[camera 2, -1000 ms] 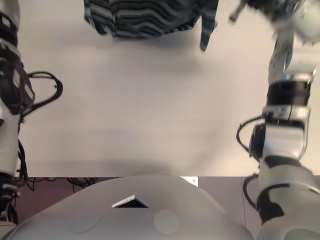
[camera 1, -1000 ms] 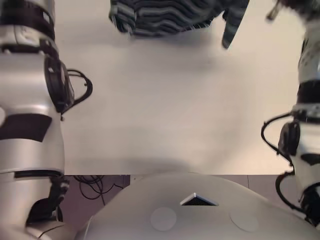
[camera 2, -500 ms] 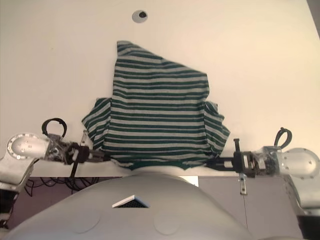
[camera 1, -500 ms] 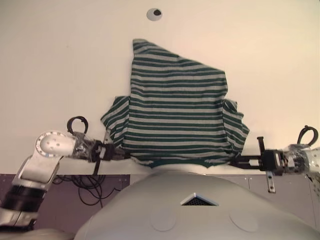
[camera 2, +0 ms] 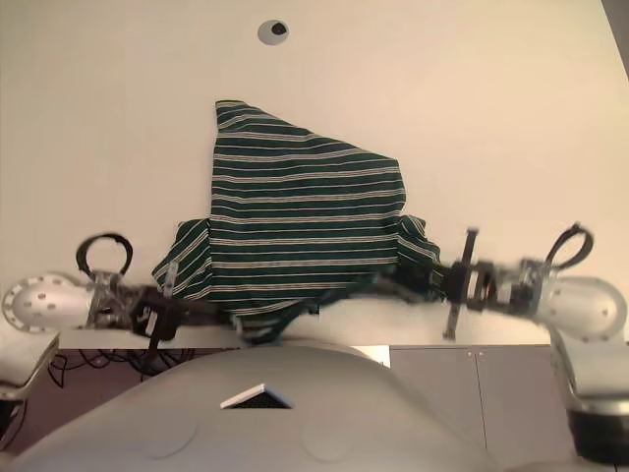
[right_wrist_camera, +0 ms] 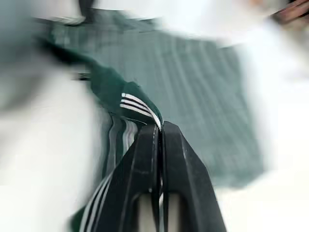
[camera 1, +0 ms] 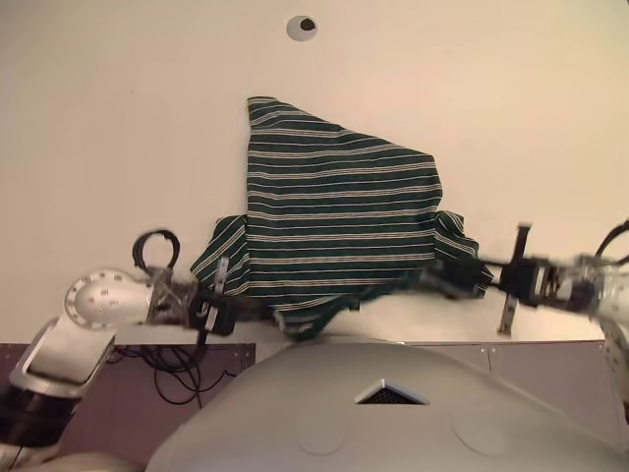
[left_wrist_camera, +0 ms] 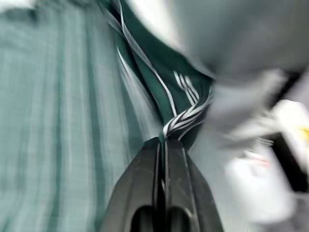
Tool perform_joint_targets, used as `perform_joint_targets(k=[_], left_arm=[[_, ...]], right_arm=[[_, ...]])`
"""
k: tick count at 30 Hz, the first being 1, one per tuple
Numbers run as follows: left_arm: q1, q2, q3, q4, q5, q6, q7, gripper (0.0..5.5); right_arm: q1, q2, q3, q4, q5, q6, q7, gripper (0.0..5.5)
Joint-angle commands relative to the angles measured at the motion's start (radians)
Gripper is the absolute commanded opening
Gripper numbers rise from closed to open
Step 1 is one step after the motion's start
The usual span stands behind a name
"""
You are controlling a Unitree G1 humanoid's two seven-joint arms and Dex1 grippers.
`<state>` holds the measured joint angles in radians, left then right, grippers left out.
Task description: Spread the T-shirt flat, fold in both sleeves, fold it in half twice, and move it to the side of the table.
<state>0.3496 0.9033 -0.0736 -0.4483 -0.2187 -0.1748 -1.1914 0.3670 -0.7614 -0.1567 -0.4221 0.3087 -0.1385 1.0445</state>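
step in hand: spread flat, not done yet; t-shirt [camera 1: 339,211] lies mid-table on the table [camera 1: 118,147], near edge of the cloth at the table edge closest to the robot, body rumpled and skewed, far corner on the robot's left poking up higher than the rest; left gripper [camera 1: 267,314] is clamped tight on a bunch of striped hem at the near-left corner, fingers pressed together with cloth pinched between them in the left wrist view [left_wrist_camera: 161,141]; right gripper [camera 1: 434,278] likewise closed on a fold of striped cloth at the near-right side, seen pinched in the right wrist view [right_wrist_camera: 159,126]; left-side sleeve [camera 1: 221,251] and right-side sleeve [camera 1: 460,236] both look crumpled in beside the body, not laid out; judgement: next move needs both grips held, arms pulled apart and toward the robot to tension the hem, then lay it down so the body squares up; risk is cloth slipping from one pinch or the near hem dragging off the table edge; sleeve folds and both half folds all remain; count: one t-shirt, two sleeves, two grippers, one table, one round port [camera 1: 302,27] in the tabletop well beyond the shirt
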Motion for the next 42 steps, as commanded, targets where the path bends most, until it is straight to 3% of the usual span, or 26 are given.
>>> perform_joint_targets(k=[1, 4, 8, 11, 18, 26, 28, 30, 32, 34, 35, 37, 39, 41, 42], left_arm=[[-0.579, -0.121, 0.08, 0.253, -0.039, 0.052, 0.165, 0.04], [-0.989, -0.174, 0.052, 0.584, 0.046, 0.023, 0.225, 0.04], [-1.479, -0.273, -0.083, 1.19, 0.339, -0.107, 0.494, 0.04], [-1.704, -0.334, -0.15, 1.484, 0.452, -0.11, 0.66, 0.04], [-1.964, -0.379, -0.226, 1.751, 0.598, -0.081, 0.887, 0.04], [-2.028, -0.388, -0.182, 1.803, 0.627, -0.133, 1.0, 0.04], [-1.999, -0.386, -0.156, 1.8, 0.603, -0.171, 0.943, 0.04], [-1.94, -0.388, -0.105, 1.789, 0.537, -0.24, 0.788, 0.04], [-1.84, -0.388, -0.03, 1.758, 0.411, -0.314, 0.489, 0.04], [-1.668, -0.369, 0.013, 1.644, 0.247, -0.324, 0.085, 0.04], [-1.439, -0.288, -0.04, 1.36, 0.09, -0.159, -0.149, 0.04], [-0.905, 0.024, -0.19, 0.689, -0.245, 0.137, -0.386, 0.04], [-0.413, 0.397, -0.402, 0.274, -0.411, 0.03, -0.344, 0.04], [-0.145, 0.526, -0.472, 0.125, -0.403, -0.091, -0.239, 0.04], [-0.074, 0.504, -0.436, 0.105, -0.356, -0.1, -0.209, 0.04]], right_arm=[[-0.562, 0.139, 0.024, 0.239, -0.115, 0.043, -0.302, 0.0], [-0.893, 0.176, 0.043, 0.488, -0.206, 0.037, -0.448, 0.0], [-1.314, 0.198, 0.096, 0.972, -0.311, -0.032, -0.558, 0.0], [-1.538, 0.217, 0.137, 1.275, -0.371, -0.084, -0.628, 0.0], [-1.854, 0.246, 0.184, 1.661, -0.468, -0.099, -0.76, 0.0], [-1.923, 0.227, 0.131, 1.729, -0.459, -0.238, -0.806, 0.0], [-1.881, 0.214, 0.103, 1.71, -0.423, -0.309, -0.722, 0.0], [-1.79, 0.207, 0.068, 1.656, -0.348, -0.409, -0.524, 0.0], [-1.62, 0.207, 0.058, 1.51, -0.212, -0.458, -0.197, 0.0], [-1.311, 0.165, 0.11, 1.163, -0.007, -0.34, 0.15, 0.0], [-1.043, 0.074, 0.178, 0.907, 0.095, -0.242, 0.285, 0.0], [-0.529, -0.121, 0.255, 0.517, 0.237, -0.075, 0.432, 0.0], [-0.131, -0.208, 0.25, 0.35, 0.3, -0.02, 0.503, 0.0], [0.075, -0.218, 0.213, 0.293, 0.294, -0.022, 0.526, 0.0], [0.127, -0.21, 0.188, 0.272, 0.282, -0.025, 0.52, 0.0]])
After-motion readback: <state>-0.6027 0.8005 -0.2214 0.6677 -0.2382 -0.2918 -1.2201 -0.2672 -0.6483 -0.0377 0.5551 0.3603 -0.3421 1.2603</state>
